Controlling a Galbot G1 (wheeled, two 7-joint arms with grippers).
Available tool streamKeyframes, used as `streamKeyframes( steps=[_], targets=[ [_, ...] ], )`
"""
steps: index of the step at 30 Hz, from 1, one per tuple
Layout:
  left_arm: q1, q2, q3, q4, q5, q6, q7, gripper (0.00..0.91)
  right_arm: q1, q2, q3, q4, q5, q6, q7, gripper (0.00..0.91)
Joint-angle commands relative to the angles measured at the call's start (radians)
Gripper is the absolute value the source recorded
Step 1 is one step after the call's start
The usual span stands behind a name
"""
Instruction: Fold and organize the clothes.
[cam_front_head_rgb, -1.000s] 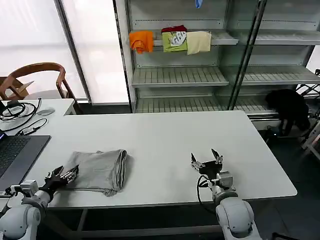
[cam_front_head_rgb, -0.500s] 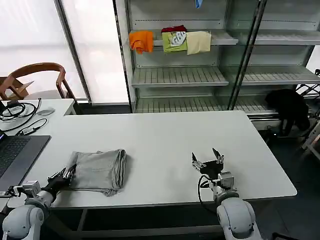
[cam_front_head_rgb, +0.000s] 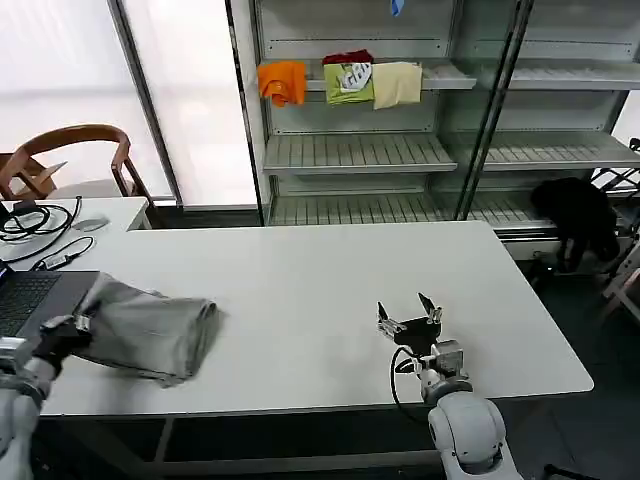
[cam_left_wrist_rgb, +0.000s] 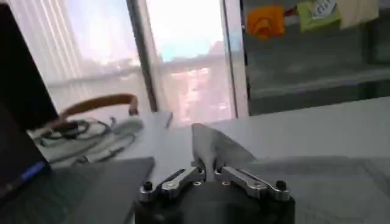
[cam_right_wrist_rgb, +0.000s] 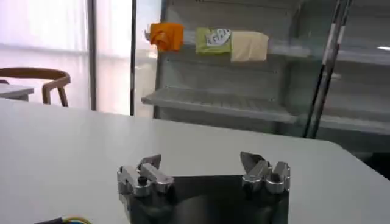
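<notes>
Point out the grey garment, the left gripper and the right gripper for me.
grey garment (cam_front_head_rgb: 150, 330), head view, middle of the folded fabric.
left gripper (cam_front_head_rgb: 75, 327), head view, fingertips pinching the garment's edge.
right gripper (cam_front_head_rgb: 408, 316), head view, gap between its open fingertips.

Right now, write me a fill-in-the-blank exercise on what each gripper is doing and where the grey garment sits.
1. The left gripper is shut on the ____ garment.
2. The right gripper hovers over the white table with its jaws ____.
3. The garment's left end overlaps the edge of the ____.
4. The folded orange cloth lies on a ____ behind the table.

Missing words: grey; open; laptop; shelf
</notes>
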Motion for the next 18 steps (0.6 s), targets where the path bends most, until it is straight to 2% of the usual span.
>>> streamKeyframes(
  steps=[1, 4, 6, 7, 8, 9, 11, 13, 14, 17, 18],
  targets=[
    [-0.108, 0.349, -0.087, -0.048, 0.152, 0.000, 0.055, 0.040, 0.011, 0.004, -0.009, -0.029, 0.004, 0.004, 0.001, 0.907],
    [-0.120, 0.351, -0.049, -0.064, 0.188, -0.003, 0.054, 0.040, 0.011, 0.000, -0.008, -0.033, 0.011, 0.004, 0.001, 0.907],
    [-0.082, 0.289, -0.015, -0.095, 0.212, -0.022, 0.054, 0.040, 0.008, -0.004, -0.002, -0.039, 0.019, 0.008, 0.002, 0.907],
    [-0.059, 0.240, 0.008, -0.119, 0.243, -0.040, 0.057, 0.040, 0.005, -0.005, 0.000, -0.042, 0.022, 0.012, 0.002, 0.907],
    [-0.032, 0.159, 0.051, -0.130, 0.290, -0.070, 0.050, 0.040, 0.000, -0.007, 0.003, -0.046, 0.024, 0.018, 0.003, 0.907],
    [-0.024, 0.122, 0.081, -0.130, 0.308, -0.084, 0.049, 0.040, -0.003, -0.008, 0.004, -0.049, 0.024, 0.021, 0.003, 0.907],
    [0.005, -0.081, 0.195, -0.104, 0.379, -0.137, 0.020, 0.050, -0.014, -0.014, 0.008, -0.057, 0.025, 0.029, 0.004, 0.907],
    [0.019, -0.182, 0.253, -0.054, 0.482, -0.192, 0.000, 0.040, -0.020, -0.021, 0.011, -0.060, 0.025, 0.033, 0.004, 0.907],
    [0.029, -0.274, 0.305, -0.012, 0.543, -0.230, -0.027, 0.050, -0.025, -0.025, 0.015, -0.061, 0.026, 0.035, 0.004, 0.907],
    [0.043, -0.407, 0.409, 0.034, 0.581, -0.253, -0.084, 0.050, -0.031, -0.033, 0.027, -0.065, 0.027, 0.037, 0.005, 0.907],
    [0.045, -0.426, 0.426, 0.032, 0.579, -0.250, -0.094, 0.050, -0.031, -0.033, 0.028, -0.065, 0.028, 0.037, 0.005, 0.907]
  ],
)
